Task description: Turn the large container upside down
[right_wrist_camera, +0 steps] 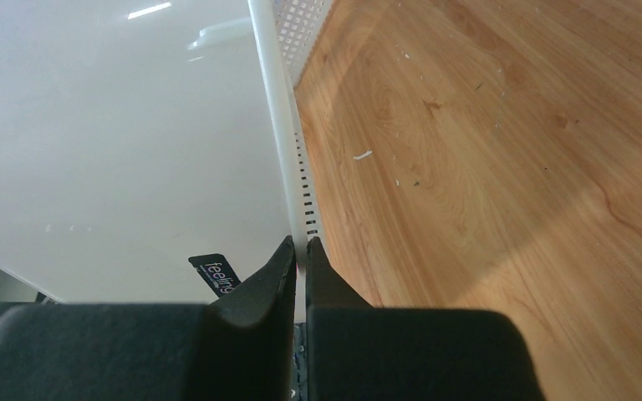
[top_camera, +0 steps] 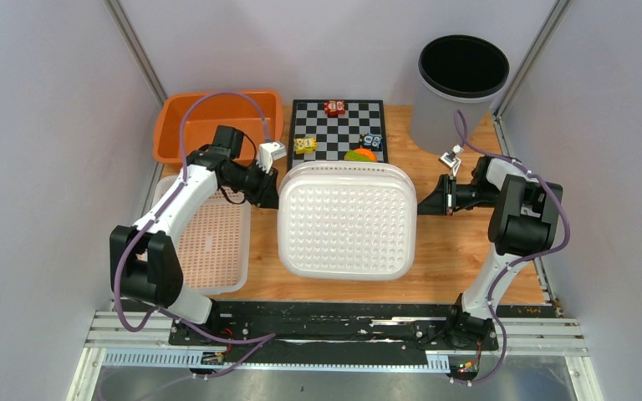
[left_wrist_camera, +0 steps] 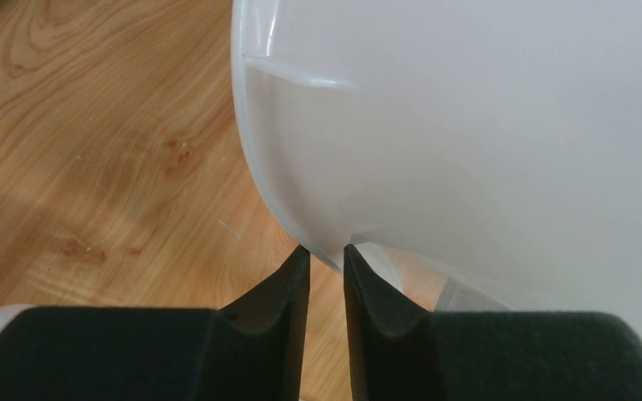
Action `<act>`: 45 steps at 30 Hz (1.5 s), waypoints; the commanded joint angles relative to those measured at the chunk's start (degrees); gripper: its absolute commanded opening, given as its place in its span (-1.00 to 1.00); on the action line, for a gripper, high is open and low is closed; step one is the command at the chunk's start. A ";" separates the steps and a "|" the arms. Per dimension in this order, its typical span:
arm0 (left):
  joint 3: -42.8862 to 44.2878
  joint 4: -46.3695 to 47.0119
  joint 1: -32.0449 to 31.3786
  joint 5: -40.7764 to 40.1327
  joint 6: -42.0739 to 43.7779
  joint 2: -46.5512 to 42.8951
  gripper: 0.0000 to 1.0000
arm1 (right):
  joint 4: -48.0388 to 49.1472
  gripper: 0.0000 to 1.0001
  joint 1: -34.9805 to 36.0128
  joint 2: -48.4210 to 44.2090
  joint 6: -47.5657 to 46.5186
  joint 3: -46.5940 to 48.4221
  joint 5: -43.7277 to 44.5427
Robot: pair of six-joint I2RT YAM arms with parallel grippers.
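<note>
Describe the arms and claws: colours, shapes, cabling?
Both alike: left arm and right arm have white link shells with black joint housings. A purple cable loops along each. Left claw and right claw are matte black, with two wedge-shaped fingers tapering to tips.

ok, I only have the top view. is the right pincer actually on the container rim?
Observer: Yes. The right wrist view shows the right pincer shut on the container, on its thin rim.
Operator: And left?
Observer: The left pincer has its jaws slightly apart, table showing between them. The rim corner sits just at the tips.
Operator: Any markings?
Observer: A black sticker reading "feeling", beside the right fingers.
</note>
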 commanded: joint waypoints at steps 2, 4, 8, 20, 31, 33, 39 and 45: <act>-1.16 2.05 -0.47 1.31 -1.00 0.27 -0.54 | -6.03 -0.95 -0.79 -0.04 1.50 0.06 -3.38; -1.18 2.09 -0.52 1.09 -1.03 0.29 -0.48 | -5.62 -0.95 -0.79 -1.20 1.36 0.24 -2.84; -1.42 2.22 -0.47 -0.37 -0.90 0.92 -0.34 | 0.85 -0.95 -0.79 -3.47 8.24 -0.47 -0.26; -2.15 3.66 -0.48 -3.21 -1.88 1.44 0.17 | 26.71 -0.95 -0.79 -10.94 36.27 -7.92 12.58; -2.67 5.17 -0.45 -5.90 -2.45 -2.42 0.72 | 27.13 -0.95 -1.86 -6.22 38.94 -6.24 15.65; -2.68 5.47 -0.45 -6.51 -2.67 -3.31 0.86 | 27.20 -0.95 -2.08 -5.82 39.20 -5.96 16.35; -2.68 6.05 -0.36 -7.37 -2.55 -5.83 1.00 | 27.32 -0.95 -2.72 -3.51 39.78 -4.23 18.00; -3.20 6.35 -0.36 -7.25 -2.32 -6.97 1.00 | 27.75 -0.92 -3.31 -0.37 40.60 -1.96 20.41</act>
